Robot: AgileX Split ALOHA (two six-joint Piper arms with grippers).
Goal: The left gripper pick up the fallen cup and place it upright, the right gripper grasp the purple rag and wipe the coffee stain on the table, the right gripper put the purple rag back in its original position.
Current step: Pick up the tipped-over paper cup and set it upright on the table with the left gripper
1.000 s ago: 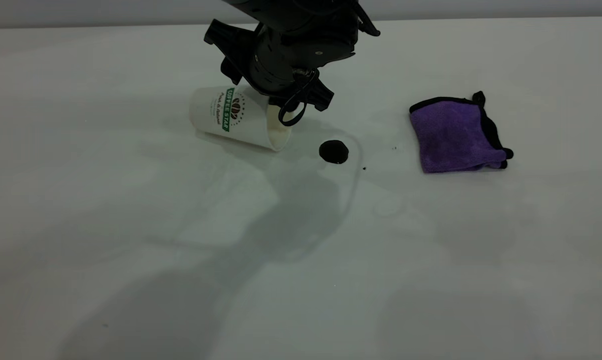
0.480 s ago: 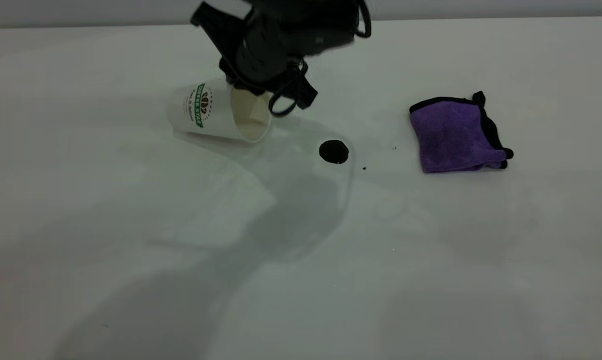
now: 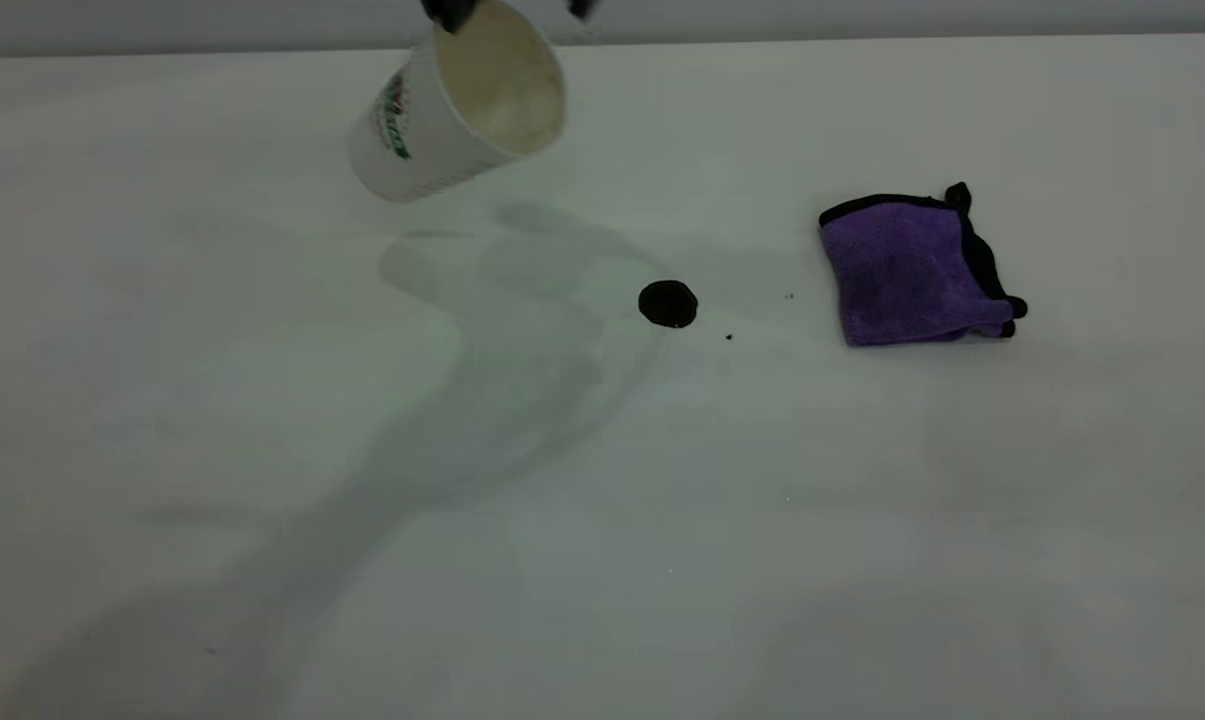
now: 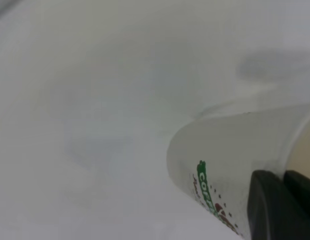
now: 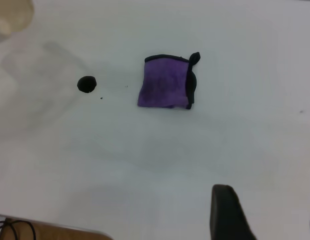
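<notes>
The fallen cup (image 3: 432, 120) hangs in the air above the table (image 3: 602, 560) at the back left, tilted, with its cream inside facing the exterior camera. My left gripper (image 3: 452, 10) is shut on its rim and mostly out of the exterior view at the top. In the left wrist view its black fingers (image 4: 270, 205) pinch the cup wall (image 4: 230, 155) beside the green band. The coffee stain (image 3: 668, 303) lies at mid-table. The purple rag (image 3: 907, 270) lies folded to its right. My right gripper (image 5: 267, 220) is open and well short of the rag (image 5: 165, 82) and the stain (image 5: 86, 84).
A few tiny dark specks (image 3: 729, 337) lie between the stain and the rag. The cup's shadow (image 3: 502, 250) falls on the table to the left of the stain. A brown edge with cables (image 5: 40, 232) shows in a corner of the right wrist view.
My left gripper has lifted the cup off the table, up and towards the back, and its mouth has tipped upward. The arm has mostly left the exterior view. Stain and rag have not moved.
</notes>
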